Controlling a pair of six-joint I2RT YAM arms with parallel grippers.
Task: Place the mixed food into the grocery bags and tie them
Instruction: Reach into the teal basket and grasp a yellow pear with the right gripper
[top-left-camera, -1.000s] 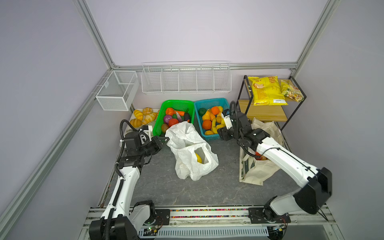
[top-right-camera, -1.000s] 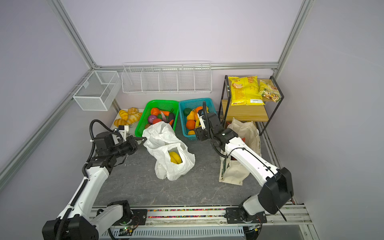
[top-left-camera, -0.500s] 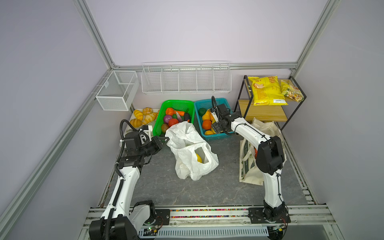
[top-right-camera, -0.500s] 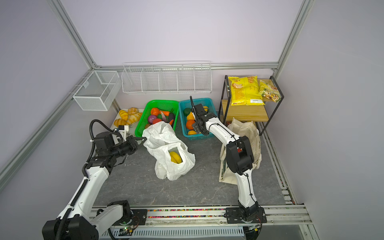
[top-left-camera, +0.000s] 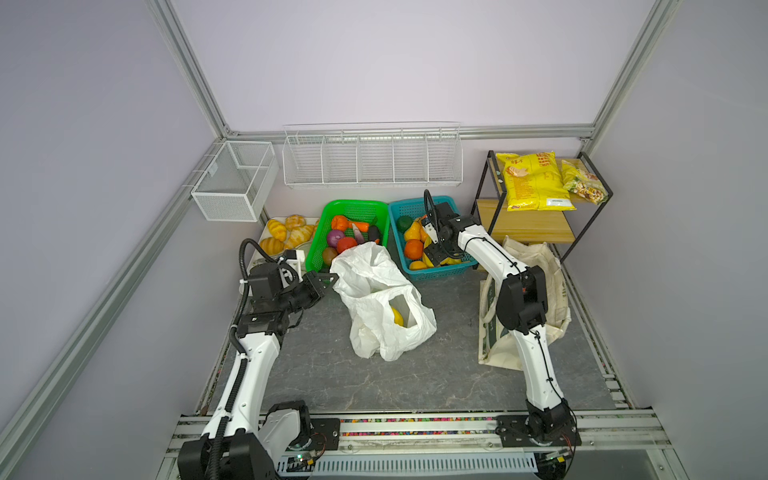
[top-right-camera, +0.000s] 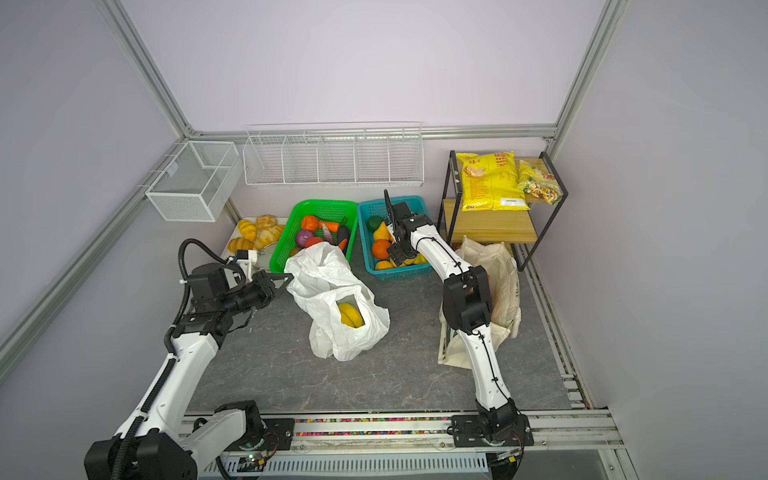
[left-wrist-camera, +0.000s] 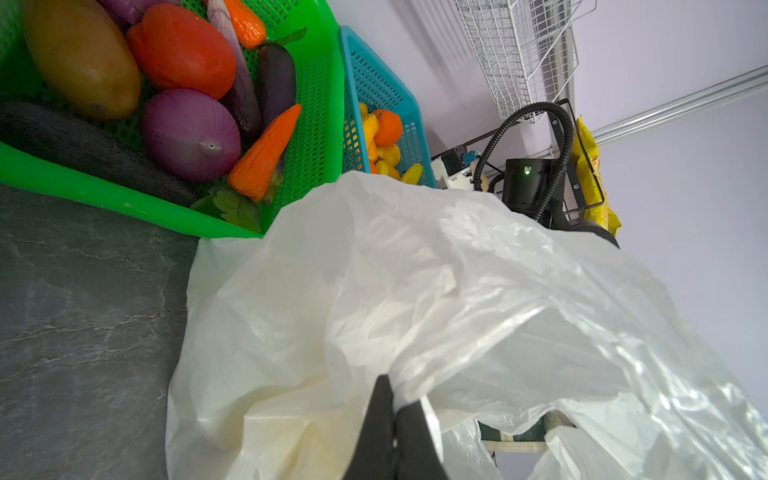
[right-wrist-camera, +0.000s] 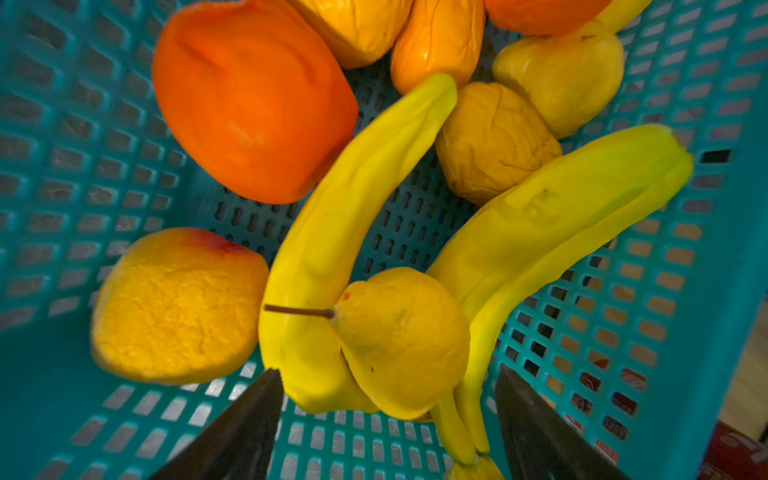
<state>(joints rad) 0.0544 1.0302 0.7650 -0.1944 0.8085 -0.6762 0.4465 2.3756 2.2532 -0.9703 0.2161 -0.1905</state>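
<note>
Two bananas (right-wrist-camera: 345, 232) lie side by side in the teal basket (right-wrist-camera: 104, 174). Both are curved, with their long axes nearly parallel. Their stem ends face your right gripper (right-wrist-camera: 388, 374) and their tips point away into the other fruit. A pear (right-wrist-camera: 403, 340) sits between the stem ends, its stalk lying across one banana. An orange fruit (right-wrist-camera: 253, 99) rests beside that banana's tip.

Your right gripper is spread wide, one jaw on either side of the pear and the stem ends, grasping nothing. You cannot tell whether the jaws touch the fruit.

A third banana (top-right-camera: 350, 314) lies inside the white bag (top-right-camera: 332, 286), seen through its opening. Its length runs roughly back to front, and its ends are hidden. The bag slumps on the table (top-right-camera: 291, 374), just in front of the green basket (top-right-camera: 324, 202).

Your left gripper (left-wrist-camera: 395, 399) is clenched on the bag's edge. The tote (top-left-camera: 548, 266) sags to the right of the teal basket, behind your right arm.
</note>
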